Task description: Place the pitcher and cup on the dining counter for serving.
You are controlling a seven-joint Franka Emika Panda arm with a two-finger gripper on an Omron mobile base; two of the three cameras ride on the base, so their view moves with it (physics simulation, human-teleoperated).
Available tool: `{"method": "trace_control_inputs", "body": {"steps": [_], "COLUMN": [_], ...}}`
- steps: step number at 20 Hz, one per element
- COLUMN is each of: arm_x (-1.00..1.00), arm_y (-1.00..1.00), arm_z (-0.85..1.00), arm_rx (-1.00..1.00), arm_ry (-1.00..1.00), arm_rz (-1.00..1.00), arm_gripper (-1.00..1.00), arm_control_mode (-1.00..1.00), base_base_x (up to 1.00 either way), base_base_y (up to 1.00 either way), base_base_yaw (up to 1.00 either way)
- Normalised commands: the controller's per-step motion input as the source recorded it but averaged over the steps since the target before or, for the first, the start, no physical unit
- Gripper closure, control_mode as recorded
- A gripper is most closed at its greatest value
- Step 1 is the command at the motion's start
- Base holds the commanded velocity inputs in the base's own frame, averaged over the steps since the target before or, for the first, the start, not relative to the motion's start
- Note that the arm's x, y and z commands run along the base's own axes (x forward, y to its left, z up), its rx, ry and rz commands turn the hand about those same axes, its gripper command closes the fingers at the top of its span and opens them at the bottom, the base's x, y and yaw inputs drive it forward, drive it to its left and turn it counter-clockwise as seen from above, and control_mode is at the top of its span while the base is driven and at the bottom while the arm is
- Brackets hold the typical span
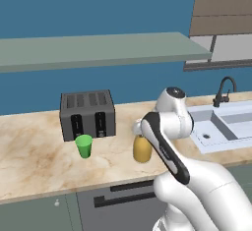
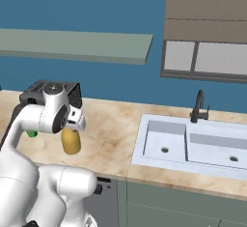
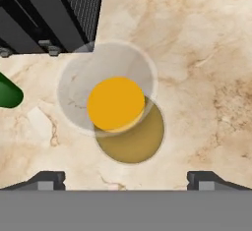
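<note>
The pitcher (image 1: 142,150) (image 2: 71,143), a small clear carafe with orange-yellow contents, stands upright on the marbled counter in front of the toaster. In the hand view I look straight down its neck (image 3: 116,103). My gripper (image 2: 72,127) (image 3: 127,181) hangs directly above it, pointing down, open, with the fingertips (image 3: 47,180) wide apart and nothing between them. The green cup (image 1: 84,146) (image 2: 32,134) (image 3: 7,93) stands on the counter to the pitcher's left, close to the toaster front. The dining counter is out of view.
A black toaster (image 1: 87,114) (image 3: 54,14) sits behind the cup and pitcher. To the right is a white double sink (image 2: 193,146) with a dark faucet (image 2: 198,106). Grey-green shelves (image 1: 98,50) run along the blue wall above the counter.
</note>
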Motion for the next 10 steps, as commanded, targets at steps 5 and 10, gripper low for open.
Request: {"method": "trace_control_inputs", "body": {"steps": [5, 10], "arm_x": [0.25, 0.14], "arm_y": [0.02, 0.00], "arm_z": [-0.19, -0.02], "arm_rx": [-0.03, 0.00], "arm_ry": [0.00, 0.00], "arm_rz": [0.00, 0.00], "arm_gripper": [-1.00, -1.00], "arm_control_mode": [-1.00, -1.00], "base_base_x": [0.00, 0.00], "base_base_y": [0.00, 0.00], "base_base_yaw": [0.00, 0.00]}}
